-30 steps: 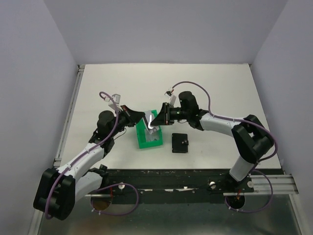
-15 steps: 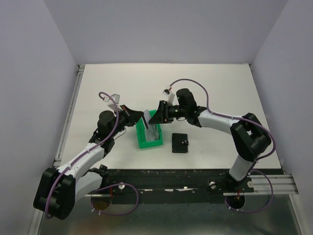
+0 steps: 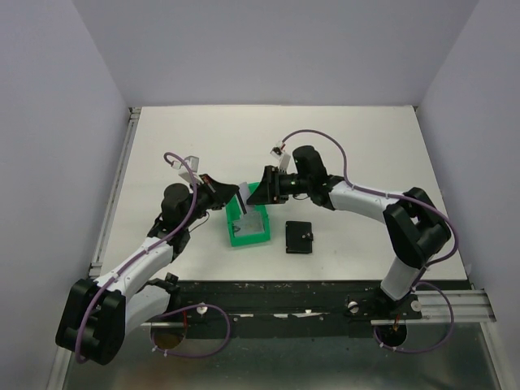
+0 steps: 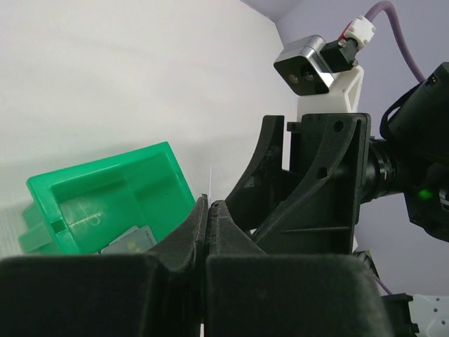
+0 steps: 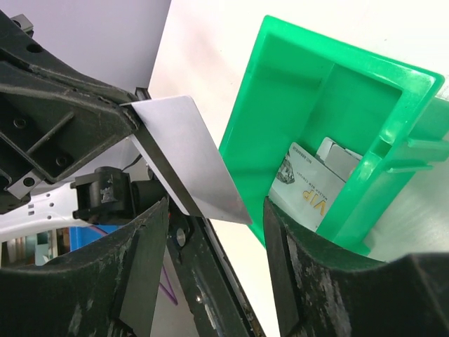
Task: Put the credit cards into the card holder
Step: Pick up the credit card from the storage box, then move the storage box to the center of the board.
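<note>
My left gripper (image 3: 234,195) is shut on a silvery-grey credit card (image 3: 244,197) and holds it above the green bin (image 3: 237,234). In the left wrist view the card (image 4: 210,181) shows edge-on, pinched at the fingertips (image 4: 219,210). My right gripper (image 3: 258,193) is open and faces the card. In the right wrist view the card (image 5: 188,154) hangs with its lower corner between the spread fingers (image 5: 144,260), apart from both. Two more cards (image 5: 307,188) lie in the bin (image 5: 330,91). The black card holder (image 3: 300,237) lies shut on the table, right of the bin.
The white table (image 3: 366,146) has walls on the left, back and right. The two grippers nearly meet over the bin's far end. A black rail (image 3: 309,301) runs along the near edge.
My right gripper has opened wider. The card in my left gripper has tilted slightly and no longer glints. The bin has not moved.
</note>
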Action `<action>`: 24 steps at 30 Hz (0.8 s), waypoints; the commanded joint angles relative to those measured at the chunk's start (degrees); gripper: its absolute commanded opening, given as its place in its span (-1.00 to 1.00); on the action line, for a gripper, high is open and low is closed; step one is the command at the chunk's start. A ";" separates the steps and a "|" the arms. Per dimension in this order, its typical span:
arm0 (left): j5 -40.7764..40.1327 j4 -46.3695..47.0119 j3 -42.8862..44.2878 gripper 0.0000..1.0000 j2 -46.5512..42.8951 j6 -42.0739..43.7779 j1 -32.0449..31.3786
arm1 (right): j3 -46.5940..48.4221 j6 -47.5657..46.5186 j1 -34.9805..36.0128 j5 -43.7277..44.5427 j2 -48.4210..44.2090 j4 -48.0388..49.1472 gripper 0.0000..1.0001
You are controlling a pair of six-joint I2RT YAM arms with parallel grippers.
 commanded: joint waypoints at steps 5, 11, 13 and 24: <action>10.61 3.39 0.68 -1.00 -1.13 -3.49 0.32 | -2.15 -1.40 -0.61 -1.69 -4.29 2.37 0.32; 14.22 4.09 -0.02 -1.00 -2.18 -4.98 0.32 | -5.14 -0.61 -0.69 -3.01 -7.80 5.79 0.18; 14.40 4.44 -0.37 -1.00 -2.71 -5.42 0.23 | -6.28 0.09 -0.69 -3.27 -8.86 6.94 0.04; 17.30 10.76 -0.81 -1.00 -0.87 -9.29 0.32 | -10.42 4.31 -0.69 -5.91 -11.32 14.24 -0.17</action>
